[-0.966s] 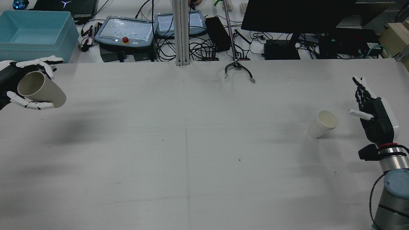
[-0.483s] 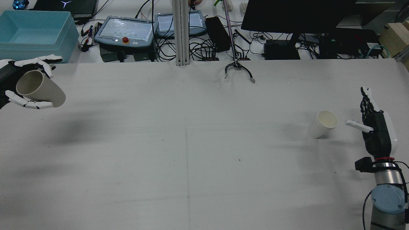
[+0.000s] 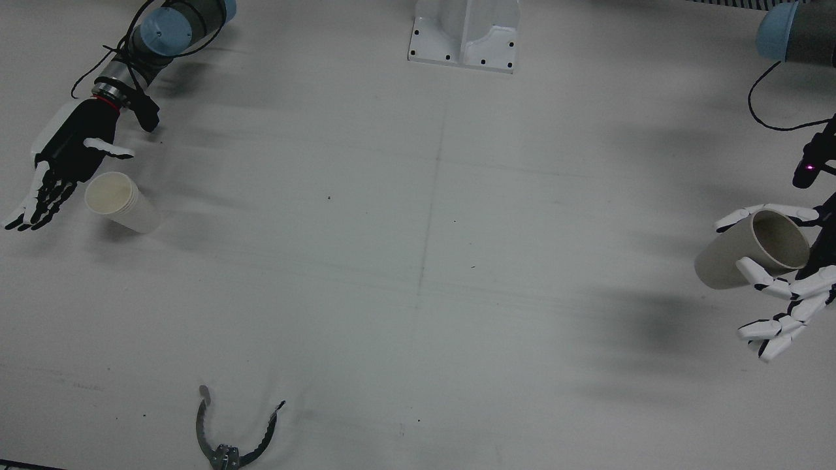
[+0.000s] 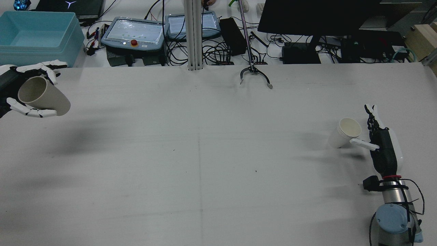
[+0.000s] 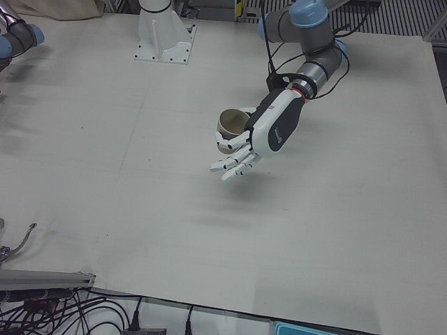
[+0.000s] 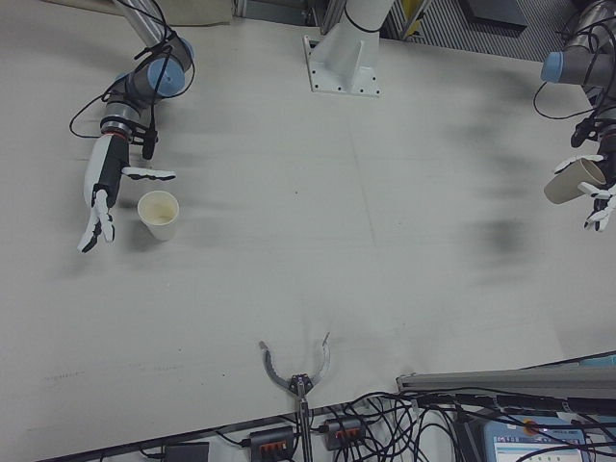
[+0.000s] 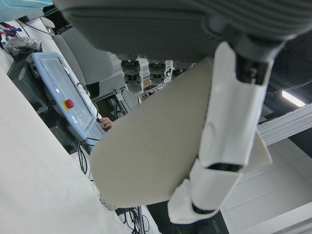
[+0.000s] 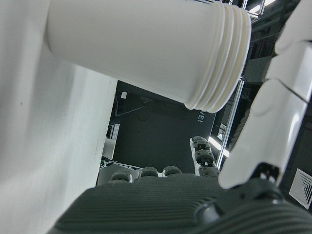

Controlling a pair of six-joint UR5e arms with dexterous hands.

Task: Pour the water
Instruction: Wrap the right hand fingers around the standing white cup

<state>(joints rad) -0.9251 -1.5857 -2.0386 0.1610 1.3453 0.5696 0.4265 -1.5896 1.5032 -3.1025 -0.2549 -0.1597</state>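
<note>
At the far left of the rear view, the left hand (image 4: 20, 87) grips a tan paper cup (image 4: 43, 96) above the worktop (image 4: 205, 153), its fingers (image 4: 32, 112) wrapped around the cup's sides. The cup is tipped well over, its open mouth turned back toward the arm and its base pointing out over the worktop. Behind that edge sit a light blue bin (image 4: 37, 36) and two teach pendants (image 4: 135, 32). Further along the far edge lies a metal grabber claw (image 4: 254, 77), jaws spread, well apart from both cups. To the right, a stack of white paper cups (image 4: 344, 132) stands upright on the worktop. Just beside it is the right hand (image 4: 382, 147), open and holding nothing, fingers stretched past the stack and thumb reaching toward the stack's wall; whether it touches cannot be told.
</note>
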